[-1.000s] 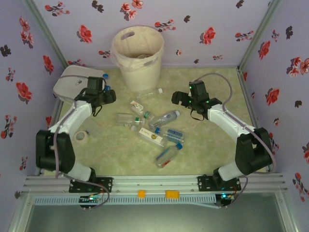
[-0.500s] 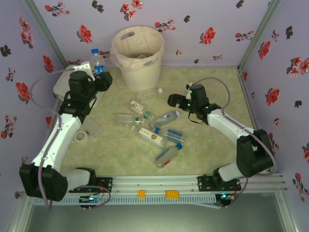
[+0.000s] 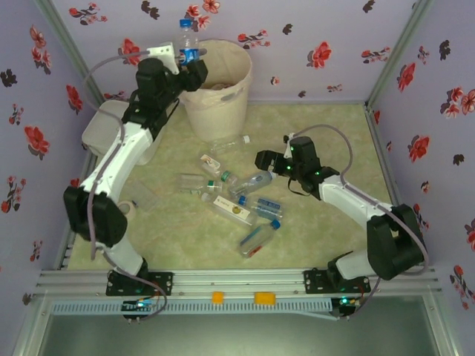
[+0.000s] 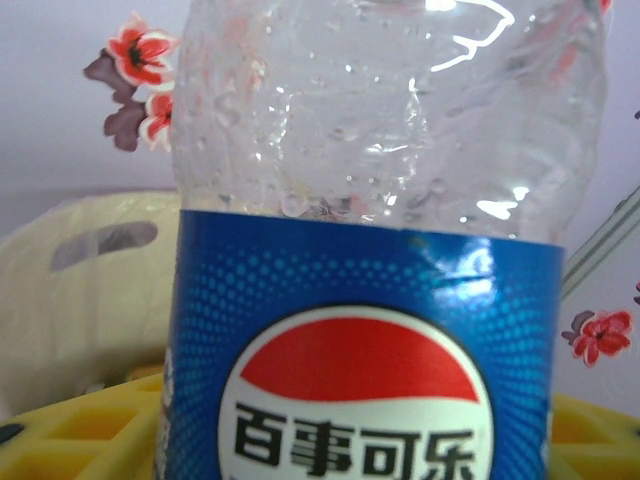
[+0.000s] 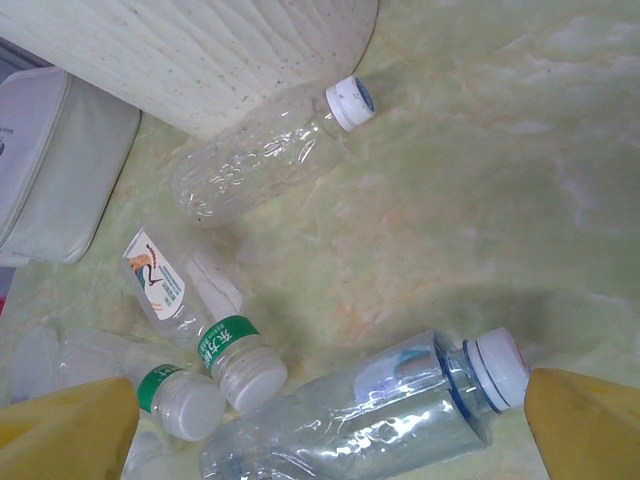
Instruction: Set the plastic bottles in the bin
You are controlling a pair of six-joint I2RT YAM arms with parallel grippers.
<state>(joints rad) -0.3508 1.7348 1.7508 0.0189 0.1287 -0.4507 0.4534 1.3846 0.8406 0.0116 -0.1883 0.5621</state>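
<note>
The left gripper (image 3: 187, 56) clamps a light, empty, crushable Pepsi bottle (image 4: 370, 300) round its label, seemingly over the bin (image 3: 215, 104) rim, while the right gripper (image 3: 263, 160) hangs wide open above a clear bottle (image 5: 340, 430) lying on the table (image 3: 326, 126), slick-walled and best pinched mid-body.

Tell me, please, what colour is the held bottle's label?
Blue label; best seen in left wrist view.

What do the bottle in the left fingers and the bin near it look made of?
Bottle: thin clear glossy plastic, judging by highlights and crinkled dents; blue label looks like printed film. Bin: probably matt cream plastic, moulded handle cut-outs, with a pale wrinkled liner, film or cloth.
</note>
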